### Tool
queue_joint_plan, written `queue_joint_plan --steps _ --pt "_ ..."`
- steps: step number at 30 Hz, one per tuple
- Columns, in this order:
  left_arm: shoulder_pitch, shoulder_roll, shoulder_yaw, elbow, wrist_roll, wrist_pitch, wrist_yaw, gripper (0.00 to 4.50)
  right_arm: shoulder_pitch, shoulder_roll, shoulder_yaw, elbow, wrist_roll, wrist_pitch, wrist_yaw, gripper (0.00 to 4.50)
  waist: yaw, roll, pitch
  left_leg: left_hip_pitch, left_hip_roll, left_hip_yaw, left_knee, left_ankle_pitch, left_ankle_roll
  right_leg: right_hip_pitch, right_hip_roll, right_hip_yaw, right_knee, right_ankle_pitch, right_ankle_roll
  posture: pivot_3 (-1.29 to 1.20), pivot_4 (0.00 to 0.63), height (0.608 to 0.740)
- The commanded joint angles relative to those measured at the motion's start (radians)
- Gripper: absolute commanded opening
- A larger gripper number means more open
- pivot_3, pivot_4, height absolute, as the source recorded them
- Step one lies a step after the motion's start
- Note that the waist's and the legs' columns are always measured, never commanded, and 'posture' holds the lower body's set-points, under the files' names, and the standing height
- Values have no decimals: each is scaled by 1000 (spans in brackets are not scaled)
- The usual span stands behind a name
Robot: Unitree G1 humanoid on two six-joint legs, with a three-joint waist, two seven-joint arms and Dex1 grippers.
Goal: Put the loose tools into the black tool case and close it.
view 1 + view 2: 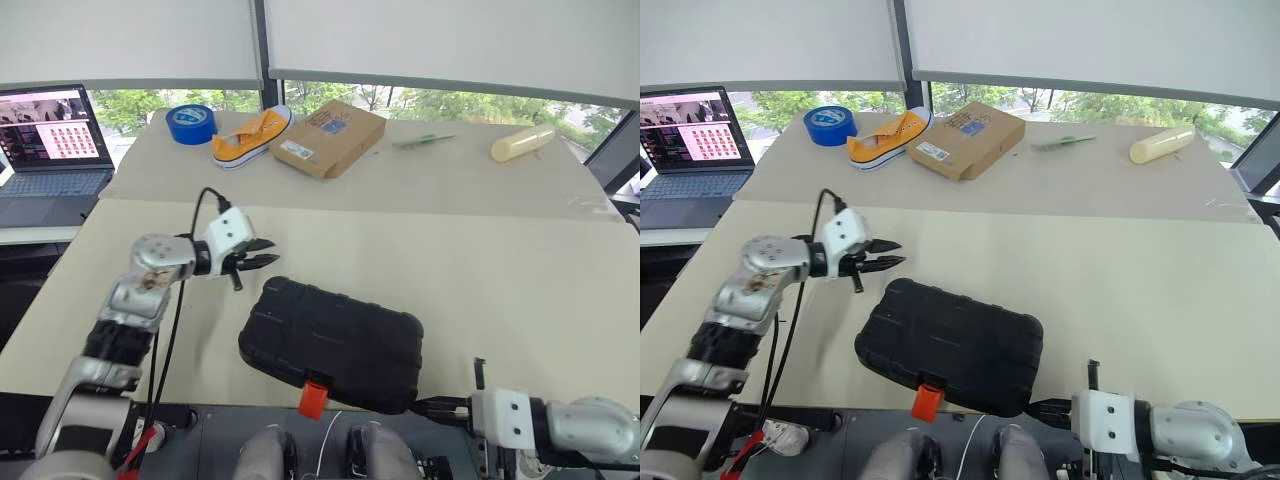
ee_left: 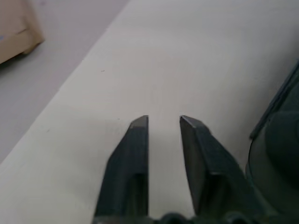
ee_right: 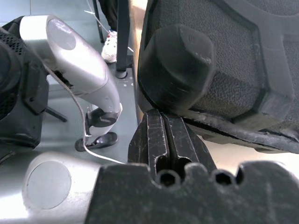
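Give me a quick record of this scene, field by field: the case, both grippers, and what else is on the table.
Case: black moulded plastic tool case, lid closed, lying flat at the near table edge, orange latch facing the robot
Left gripper: in the air beyond the case's far left corner, jaws slightly apart, holding nothing
Right gripper: jaws shut, tips at the case's near right corner
Far table: blue tape roll, orange-and-white shoe, brown cardboard box, pale cylinder
Side: open laptop on the left

black tool case [image 1: 335, 342] — black, orange latch [image 1: 314, 397] | big tape roll [image 1: 191, 123] — blue | shoe [image 1: 250, 136] orange-white | worktop [image 1: 500, 270] cream
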Motion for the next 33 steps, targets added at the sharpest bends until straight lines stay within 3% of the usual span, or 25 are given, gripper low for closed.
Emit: queue_joint_plan --steps 1,6,10,15,24,27,33 --pt "-51 -14 -58 46 52 -72 -68 1284 -108 39 8 21 -15 82 -98 0 -9 -1 0 0 0 0 0 0 0 0 0 0 0 0 1 0 150 731" --pt "-43 -2 -81 22 51 -77 -180 1284 -223 68 -19 79 -31 169 -163 0 -13 -1 0 0 1 0 1 0 0 0 0 2 1 -1 2 0 150 731" --pt "9 60 -65 -168 -38 67 -310 1284 -320 68 -83 202 -36 233 -233 0 -8 0 0 -2 0 0 2 -1 2 -2 -3 1 2 1 -2 0 150 731" --pt "7 71 -9 -298 -141 272 -320 1284 -329 55 -113 228 8 268 -218 0 -4 0 0 -16 -1 -3 10 -4 6 -9 -3 0 3 -1 2 0 150 731" --pt "-11 79 -23 -134 -26 68 -267 1284 -85 -124 -175 166 154 150 149 0 -4 0 0 -15 -2 -2 11 -4 6 -9 -2 -3 5 -1 4 0 150 731" --pt "-15 77 -35 -108 -7 31 -278 1284 -74 -120 -129 134 166 153 161 0 -7 0 0 -15 -2 -3 10 -4 6 -9 -2 -1 5 -1 3 0 150 731" --pt "-1 67 -79 -115 30 -29 -295 1284 -209 -24 18 117 160 208 94 0 -9 0 0 -14 -2 -3 11 -4 6 -9 -2 1 5 -1 3 0 150 731"
